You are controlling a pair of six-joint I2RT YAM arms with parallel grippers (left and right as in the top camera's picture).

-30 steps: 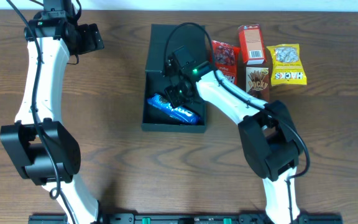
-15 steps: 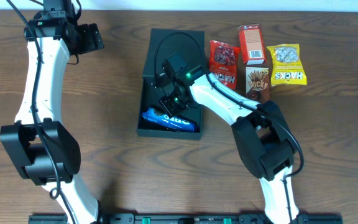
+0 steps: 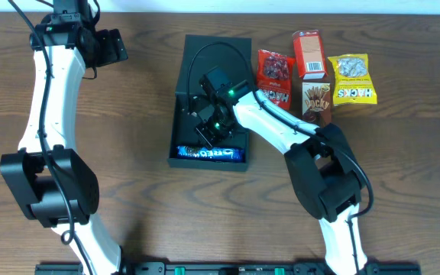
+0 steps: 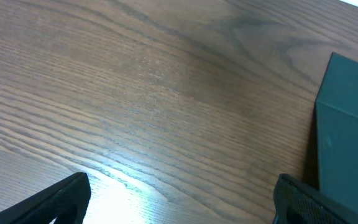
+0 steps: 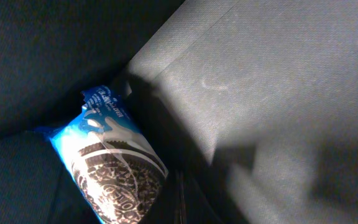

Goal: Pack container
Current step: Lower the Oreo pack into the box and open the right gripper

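Hovering the right gripper (image 3: 208,130) inside the box (image 3: 197,46) at mid-table, just above the cookie pack (image 3: 207,153) lying flat against the near wall, probably leaving floor space for the remaining snacks (image 3: 308,57); finger gap not discernible. Parking the left gripper (image 3: 111,46), fingers wide apart, well clear.

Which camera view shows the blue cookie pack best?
The overhead view: the whole blue cookie pack lies along the near wall of the container. The right wrist view shows only one end, close and cropped. The left wrist view shows none of it.
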